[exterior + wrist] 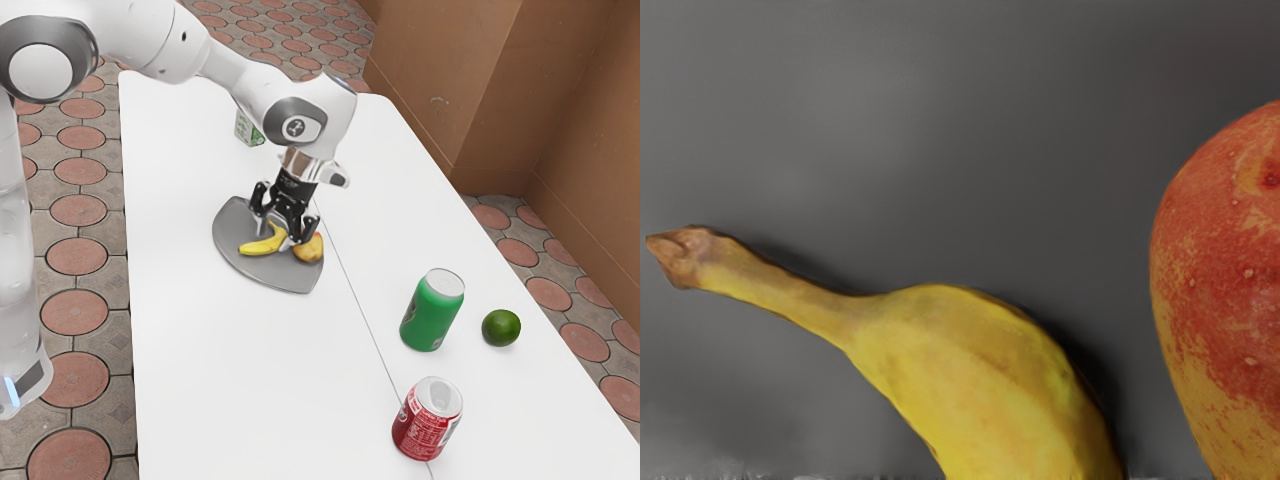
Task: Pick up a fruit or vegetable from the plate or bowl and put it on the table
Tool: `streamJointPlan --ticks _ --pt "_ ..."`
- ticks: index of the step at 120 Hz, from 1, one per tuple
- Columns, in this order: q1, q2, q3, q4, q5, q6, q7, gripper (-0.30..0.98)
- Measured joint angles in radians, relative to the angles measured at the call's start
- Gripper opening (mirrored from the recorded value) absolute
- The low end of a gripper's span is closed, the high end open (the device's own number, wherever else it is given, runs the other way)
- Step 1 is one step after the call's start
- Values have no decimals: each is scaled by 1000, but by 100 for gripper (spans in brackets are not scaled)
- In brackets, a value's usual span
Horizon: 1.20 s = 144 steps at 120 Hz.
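Though curved, banana (262, 245) stretches toward mango (309, 250).

Bright, even light leaves the surface (200, 370) almost flat white. Beneath the fingers (303, 230), the plate (840, 120) has a dull, pale sheen, and soft dark shadow hugs the banana (980, 370). Well apart from them, the green can (433, 312) shows faint highlights.
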Motion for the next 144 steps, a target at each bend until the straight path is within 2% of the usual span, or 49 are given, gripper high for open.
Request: streamJointPlan --ticks 21,52,74,90,112,124,144 --pt "-18 0 5 0 2 2 -24 16" --pt "-23 -5 10 5 -11 -6 -54 15" --pt "18 -78 3 23 -15 -60 -74 15" --pt "19 -135 -7 79 -13 -130 -84 15" --pt "14 -156 -87 209 -14 -204 -95 15" --pt "13 -122 -95 320 -12 -223 -104 16" --pt "19 108 -91 578 27 -235 -119 15"
